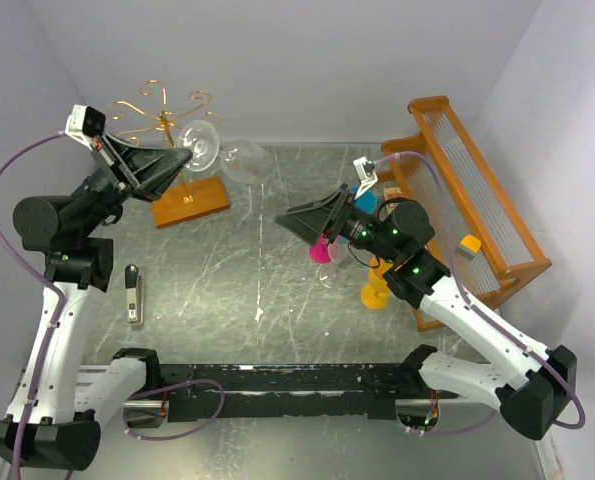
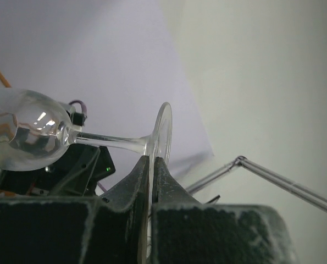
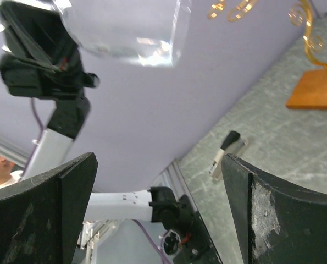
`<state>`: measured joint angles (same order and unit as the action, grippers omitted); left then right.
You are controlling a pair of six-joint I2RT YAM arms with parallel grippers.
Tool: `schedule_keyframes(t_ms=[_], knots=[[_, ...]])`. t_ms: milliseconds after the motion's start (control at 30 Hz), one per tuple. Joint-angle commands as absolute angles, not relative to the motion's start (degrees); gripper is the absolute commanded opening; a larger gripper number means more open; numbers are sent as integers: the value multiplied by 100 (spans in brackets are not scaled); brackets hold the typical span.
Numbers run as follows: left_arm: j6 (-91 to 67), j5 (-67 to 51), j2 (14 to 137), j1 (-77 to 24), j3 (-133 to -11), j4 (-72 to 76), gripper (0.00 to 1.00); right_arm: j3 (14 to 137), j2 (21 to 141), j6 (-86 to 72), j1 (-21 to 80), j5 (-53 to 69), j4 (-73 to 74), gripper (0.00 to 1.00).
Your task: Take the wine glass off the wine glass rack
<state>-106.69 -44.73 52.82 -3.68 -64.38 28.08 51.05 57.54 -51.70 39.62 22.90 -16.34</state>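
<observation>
Over the back-left corner of the grey, veined counter [image 1: 277, 290], seen from above, the left fingers [image 1: 172, 160] hold the clear wine glass [image 1: 201, 140] in the air. It hangs just right of the wine glass rack [image 1: 189, 200], a thin gold wire stand with curled arms on a flat orange-brown wooden base; whether glass and wire touch cannot be told. Pale walls close in behind and at the left. The middle of the counter lies open, with a small black-and-silver tool [image 1: 133, 292] near the left arm. The right fingers [image 1: 312, 215] hover mid-counter, and a slatted wooden rack [image 1: 487, 200] lines the right edge.

At the left wrist, the black fingers [image 2: 141, 181] pinch the glass's thin round foot, with the stem level and the rounded bowl [image 2: 26, 137] to the left.

At the right wrist, the rough black fingers [image 3: 262, 209] stand spread wide with nothing between them, and the rack's base [image 3: 314, 91] sits well apart.
</observation>
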Motion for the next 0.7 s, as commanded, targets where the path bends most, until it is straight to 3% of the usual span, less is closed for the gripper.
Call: schedule_keyframes(t_ms=[0,267,667], knots=[[-11410,-4565,5055,-676,-6144,4133,7,5086,5901,-5658,3991,2463,-3339,95],[-12397,-4391,5009,-861,-5484,5443,7,4863,6169,-6078,3983,2438,-4840,92],[-13059,-4281,5036,-1001,-5217,6225,7,4858,6260,-6106,3988,2555,-5507,83]])
